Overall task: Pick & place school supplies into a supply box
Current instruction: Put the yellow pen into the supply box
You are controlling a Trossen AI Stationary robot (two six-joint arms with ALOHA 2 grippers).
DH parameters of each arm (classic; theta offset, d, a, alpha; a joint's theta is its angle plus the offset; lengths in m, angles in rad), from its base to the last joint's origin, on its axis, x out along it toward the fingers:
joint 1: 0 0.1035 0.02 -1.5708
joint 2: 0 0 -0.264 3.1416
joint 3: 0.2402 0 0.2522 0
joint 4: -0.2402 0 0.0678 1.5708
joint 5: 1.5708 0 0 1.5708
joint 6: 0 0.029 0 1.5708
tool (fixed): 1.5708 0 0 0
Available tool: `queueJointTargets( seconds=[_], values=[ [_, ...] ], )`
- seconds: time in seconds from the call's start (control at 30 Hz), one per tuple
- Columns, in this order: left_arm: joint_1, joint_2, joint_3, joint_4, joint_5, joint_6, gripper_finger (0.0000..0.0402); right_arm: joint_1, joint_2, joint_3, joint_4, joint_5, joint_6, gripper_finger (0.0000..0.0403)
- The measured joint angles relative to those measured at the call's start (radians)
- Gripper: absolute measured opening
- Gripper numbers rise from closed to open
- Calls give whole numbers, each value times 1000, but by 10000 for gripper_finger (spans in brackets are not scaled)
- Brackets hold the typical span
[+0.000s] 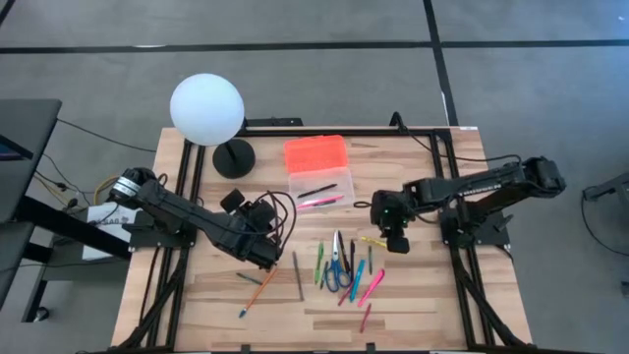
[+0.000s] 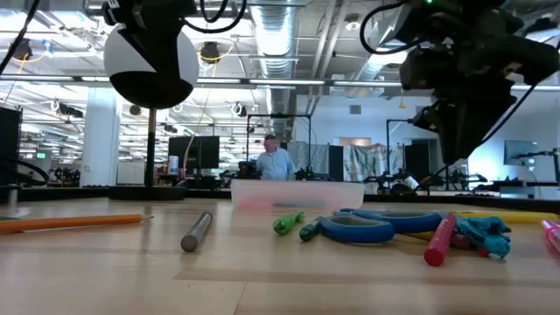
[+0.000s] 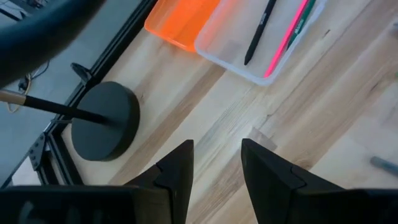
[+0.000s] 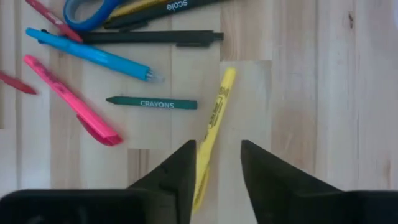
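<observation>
High view: right gripper [image 1: 398, 243] above yellow pen [image 1: 372, 240].

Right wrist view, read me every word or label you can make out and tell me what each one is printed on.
"CRAYONS": on the dark green crayon.
"scale": on a dark pen beside the blue scissors; the rest is cut off.
Print on the yellow highlighter: too small to read.
</observation>
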Motion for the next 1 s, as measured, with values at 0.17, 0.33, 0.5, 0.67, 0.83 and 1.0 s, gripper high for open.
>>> queueJointTargets(
  seconds=[0.17,0.33,0.5,0.67,0.83,1.0],
  values=[
    [0,0,-15,3,0,-17,130,47,20,-31,45,83,38,156],
    [-5,0,-17,-1,-6,-18,130,100,68,-70,87,87,106,163],
    [-6,0,-25,-1,-15,-18,130,117,105,-72,136,101,133,154],
    [-6,0,-29,0,-11,-18,130,120,161,-72,193,83,142,141],
    [-7,0,-29,0,-7,-17,130,121,213,-72,201,87,158,130],
    [-12,0,-29,1,-4,-17,130,121,244,-66,189,108,191,118]
  ],
)
